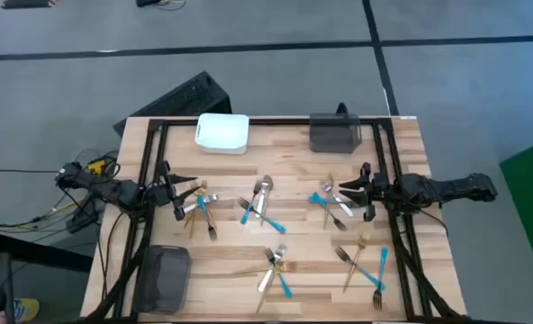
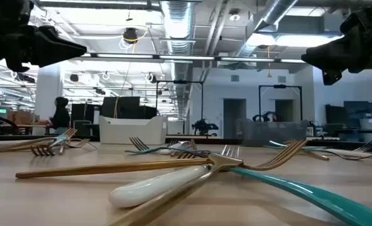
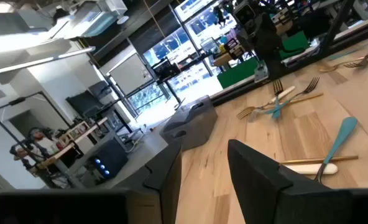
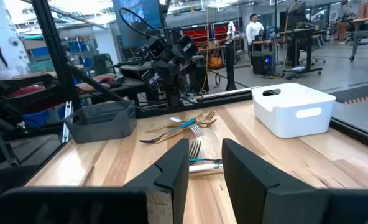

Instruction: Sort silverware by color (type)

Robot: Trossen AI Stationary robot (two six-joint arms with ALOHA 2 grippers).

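From above, my left gripper [image 1: 178, 194] and right gripper [image 1: 346, 191] hover over the table [image 1: 293, 153] at either side, five clusters of silverware [image 1: 262, 209] scattered between them, nothing sorted into the white bin [image 1: 222, 132] yet. At table height, a gold fork [image 2: 173, 166] lies nearest, untouched. Past my left wrist, the fingers stand parted and empty; the same past my right. I judge the first pick is pending: choose one piece, descend, pinch its handle.
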